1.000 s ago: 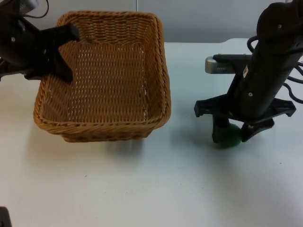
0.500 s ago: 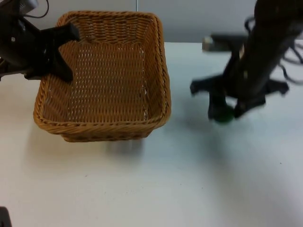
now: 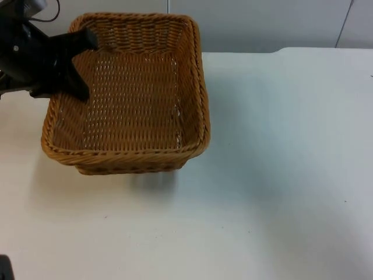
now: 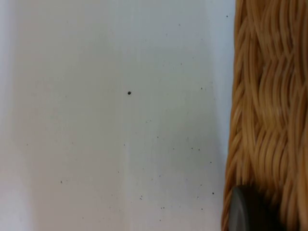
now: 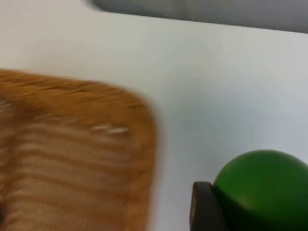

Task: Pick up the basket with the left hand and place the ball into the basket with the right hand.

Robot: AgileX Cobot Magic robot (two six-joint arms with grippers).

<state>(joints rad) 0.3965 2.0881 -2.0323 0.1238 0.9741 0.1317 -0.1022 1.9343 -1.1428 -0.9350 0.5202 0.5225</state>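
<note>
A woven wicker basket takes up the left half of the table in the top view, with nothing inside it. My left gripper is shut on its left rim, black fingers astride the wall. In the left wrist view, the basket's woven wall runs beside one black fingertip. The green ball is in my right gripper, which is shut on it, one black fingertip pressed against its side. In the right wrist view, the ball hangs above the table, with the basket's corner beside and below it.
The white table stretches bare to the right of the basket and in front of it. The grey partition wall closes the far edge. A shadow lies under the basket's near side.
My right arm lifted the green ball off the table at the right and moved up out of the top view. The basket and left arm have not moved.
</note>
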